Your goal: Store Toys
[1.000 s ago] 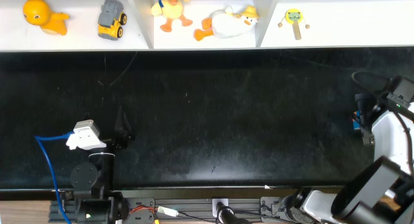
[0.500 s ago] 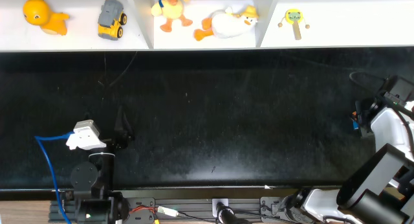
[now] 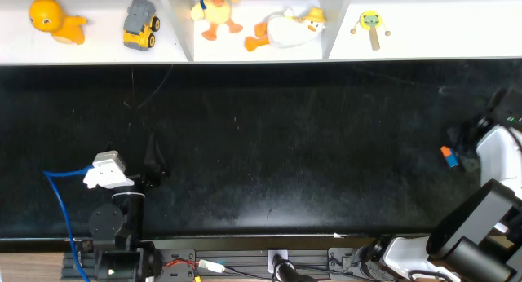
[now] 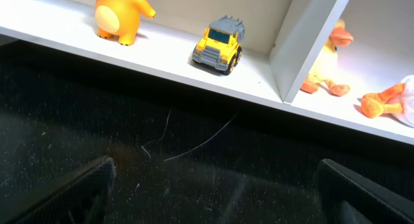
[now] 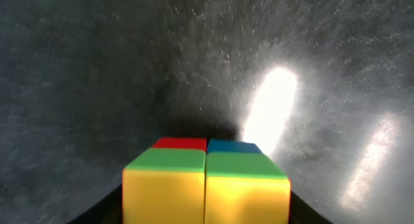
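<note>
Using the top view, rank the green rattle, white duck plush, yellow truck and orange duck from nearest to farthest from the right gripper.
From the right gripper, which holds a colour cube:
1. Green rattle, rightmost compartment of the shelf.
2. White duck plush, middle compartment.
3. Yellow truck, left compartment.
4. Orange duck, far left end.

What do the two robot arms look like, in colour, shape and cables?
The left arm is black with round joints, a white camera block at its wrist and a blue cable; its fingers are dark. The right arm has white shells and black joints.
</note>
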You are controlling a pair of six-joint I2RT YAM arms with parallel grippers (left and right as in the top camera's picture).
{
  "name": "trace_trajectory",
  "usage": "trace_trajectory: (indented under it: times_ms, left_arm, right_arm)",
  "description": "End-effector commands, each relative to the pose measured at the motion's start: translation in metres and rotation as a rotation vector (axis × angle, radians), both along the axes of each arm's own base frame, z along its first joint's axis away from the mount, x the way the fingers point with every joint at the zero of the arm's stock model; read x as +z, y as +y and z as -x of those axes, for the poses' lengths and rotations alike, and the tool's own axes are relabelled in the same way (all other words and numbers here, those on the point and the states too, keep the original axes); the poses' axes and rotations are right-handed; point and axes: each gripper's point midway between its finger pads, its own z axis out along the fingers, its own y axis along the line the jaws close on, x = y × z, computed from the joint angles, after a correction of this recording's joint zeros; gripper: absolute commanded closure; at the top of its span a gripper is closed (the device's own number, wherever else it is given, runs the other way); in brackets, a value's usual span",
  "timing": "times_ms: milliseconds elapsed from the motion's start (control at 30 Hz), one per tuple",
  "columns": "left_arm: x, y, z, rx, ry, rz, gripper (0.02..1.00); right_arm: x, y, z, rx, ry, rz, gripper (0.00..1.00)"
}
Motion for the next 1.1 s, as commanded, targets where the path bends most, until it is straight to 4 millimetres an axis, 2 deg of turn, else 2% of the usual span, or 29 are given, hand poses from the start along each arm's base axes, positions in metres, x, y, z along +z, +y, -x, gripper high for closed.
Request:
trace_trajectory:
  times_ms: [33,67,233,333,367,400,467,567,633,767,900,1100]
  left_arm:
    - [0.001,0.002,0.0,0.011,-0.01,0.017,0.02]
    - [0.001,0.002,0.0,0.011,-0.01,0.017,0.023]
    - [0.001,0.002,0.0,0.011,-0.01,0.017,0.02]
    - [0.001,0.002,0.0,0.011,-0.01,0.017,0.02]
    - [0.001,0.002,0.0,0.011,-0.01,0.017,0.02]
    - [0.001,0.002,0.0,0.011,-0.01,0.017,0.02]
    - [0.001,0.002,0.0,0.011,-0.01,0.017,0.02]
    - [0.001,0.002,0.0,0.011,-0.01,0.017,0.02]
    - [0.001,0.002,0.0,0.011,-0.01,0.017,0.02]
    - [0.001,0.002,0.0,0.011,-0.01,0.017,0.02]
    - [0.001,0.002,0.0,0.011,-0.01,0.017,0.02]
    - [0.001,0.002,0.0,0.011,-0.01,0.017,0.02]
  right_arm:
    - [0.063,-0.014,-0.032,0.107,-0.071,0.076,0.921]
    - [0.074,-0.013,-0.036,0.132,-0.074,0.085,0.956]
    - [0.137,0.006,-0.053,0.254,-0.124,0.141,0.956]
    - [0.165,0.039,-0.056,0.392,-0.165,0.165,0.954]
    - [0.17,0.049,-0.056,0.435,-0.177,0.173,0.956]
    - [0.177,0.069,-0.052,0.51,-0.209,0.203,0.961]
    - [0.182,0.084,-0.046,0.574,-0.267,0.247,0.95]
    - [0.18,0.085,-0.044,0.597,-0.374,0.351,0.954]
    - [0.173,0.079,-0.053,0.636,-0.448,0.433,0.95]
    - [0.163,0.065,-0.09,0.736,-0.598,0.636,0.956]
    - [0.159,0.052,-0.128,0.825,-0.651,0.805,0.954]
    - [0.133,0.06,-0.191,1.037,-0.732,0.847,0.956]
